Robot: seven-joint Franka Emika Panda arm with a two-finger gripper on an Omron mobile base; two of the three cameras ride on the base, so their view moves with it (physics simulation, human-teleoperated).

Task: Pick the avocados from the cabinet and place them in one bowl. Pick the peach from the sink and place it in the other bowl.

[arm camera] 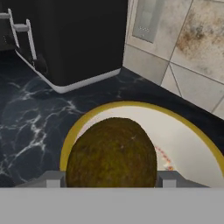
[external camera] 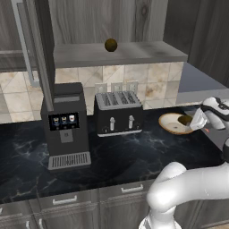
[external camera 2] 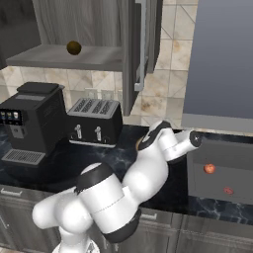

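— Now, why is the round dark olive-brown avocado (arm camera: 112, 153) being kept so low over the shallow tan-beige bowl (arm camera: 192, 144)?

— It is being pinched between the fingers of the two-finger gripper (arm camera: 112, 177), just above the pale inside, probably so it can be let go without rolling off the black marbled counter (external camera: 125, 152).

— And which way is it being pointed?

— No long axis is being shown; it looks round. The second avocado (external camera: 111, 44) is being left on the grey cabinet shelf (external camera: 134, 53), the orange-red peach (external camera 2: 210, 168) in the dark sink (external camera 2: 222, 190).
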